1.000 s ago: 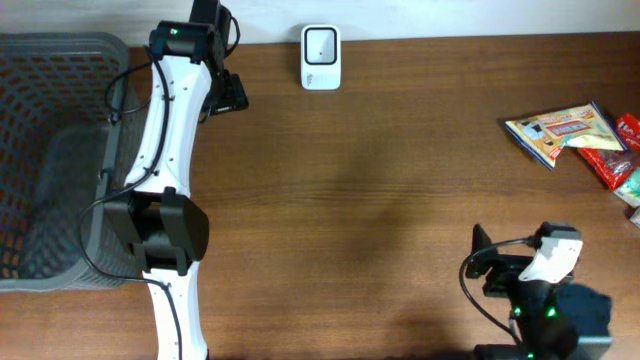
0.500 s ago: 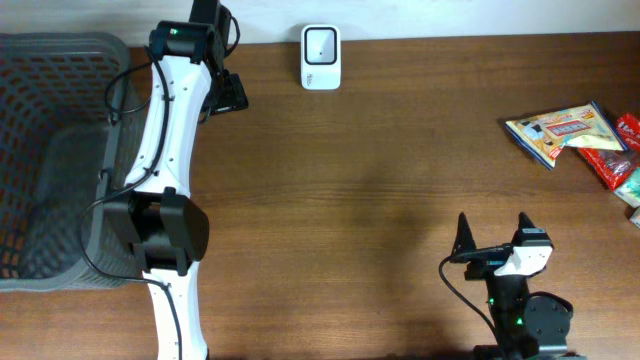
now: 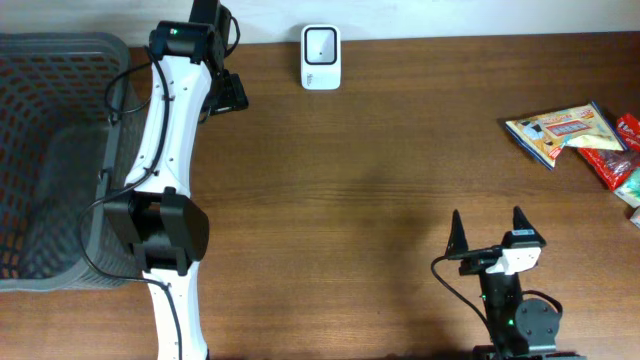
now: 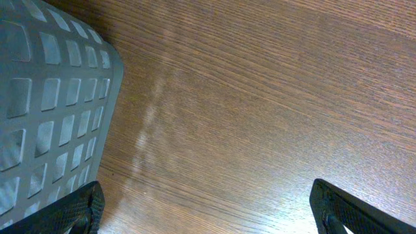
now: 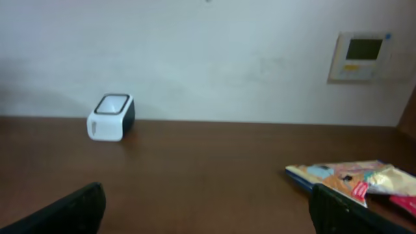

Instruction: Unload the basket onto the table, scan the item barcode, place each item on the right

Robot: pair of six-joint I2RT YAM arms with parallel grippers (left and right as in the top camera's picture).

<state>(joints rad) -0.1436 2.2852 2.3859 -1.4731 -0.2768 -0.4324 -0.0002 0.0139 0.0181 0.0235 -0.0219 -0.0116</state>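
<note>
Two arms share the overhead view, and only one has moved. The right arm [image 3: 515,305], at 5 o'clock, has dipped slightly and turned over the last second. Its right jaws now point toward 12 o'clock, spread wide and empty. The left arm [image 3: 165,160] has not shifted beside the grey basket [image 3: 60,60] at 9 o'clock. The barcode scanner [image 3: 321,57] sits at 12 o'clock. The snack packets [image 3: 560,128], the items to scan, lie untouched at 2 o'clock.

The left wrist view shows the left jaws wide apart over bare surface, with the basket wall [image 4: 45,97] at 9 o'clock.

In the right wrist view, between the parted tips, the scanner [image 5: 111,117] stands at 10 o'clock and the packets [image 5: 344,182] at 4 o'clock. I judge the reach for an item is only starting.
</note>
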